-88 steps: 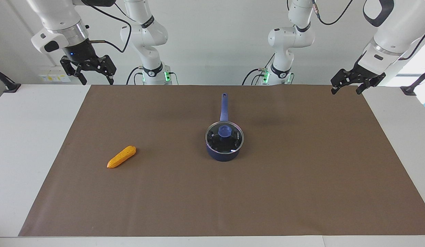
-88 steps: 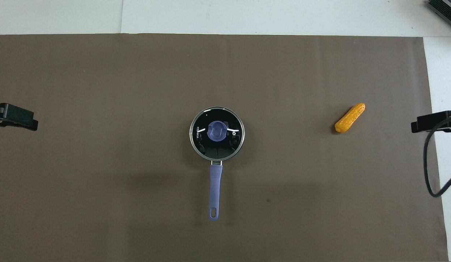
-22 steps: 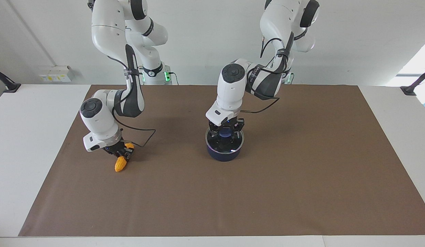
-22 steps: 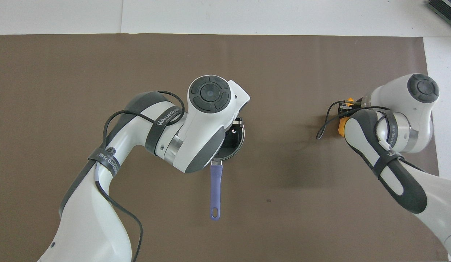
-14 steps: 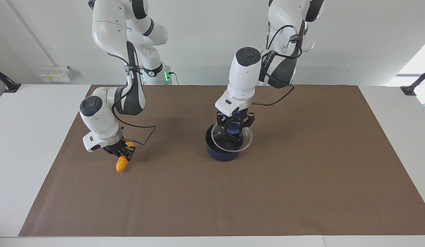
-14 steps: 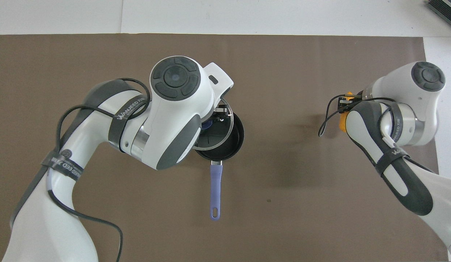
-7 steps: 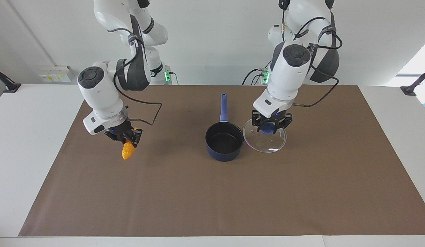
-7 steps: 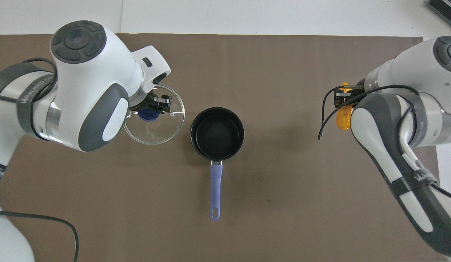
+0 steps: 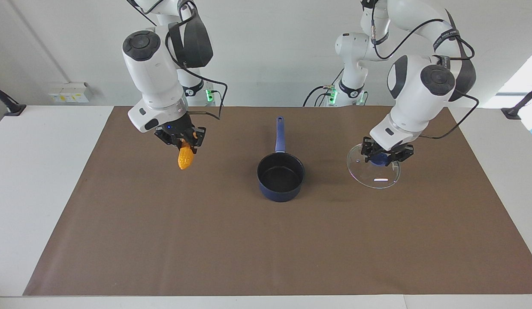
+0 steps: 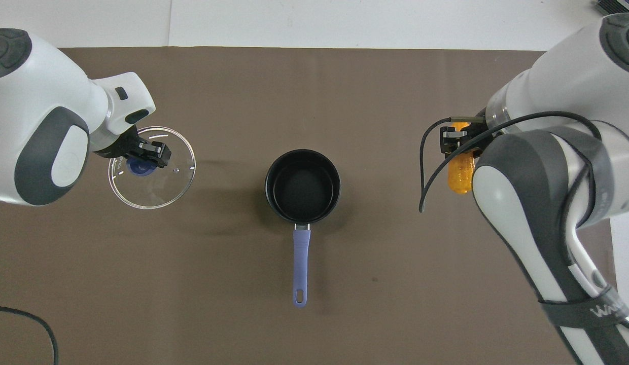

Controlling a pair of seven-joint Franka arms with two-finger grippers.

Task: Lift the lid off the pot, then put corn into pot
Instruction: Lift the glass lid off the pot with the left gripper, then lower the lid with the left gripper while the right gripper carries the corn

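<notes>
The pot (image 9: pixel 281 178) stands uncovered at the middle of the brown mat (image 9: pixel 266 240) on the bench (image 9: pixel 34 180), its black inside empty and its handle (image 9: pixel 280 134) pointing toward my bases. My left fingers (image 9: pixel 382 159) are clamped on the blue knob of the lid (image 9: pixel 374 172), holding it in the air over the mat toward my left arm's end, clear of the pot. My right fingers (image 9: pixel 184 143) are closed around the middle of the corn (image 9: pixel 185 157), which lies about level, raised above the mat toward my right arm's end, well apart from the pot.
</notes>
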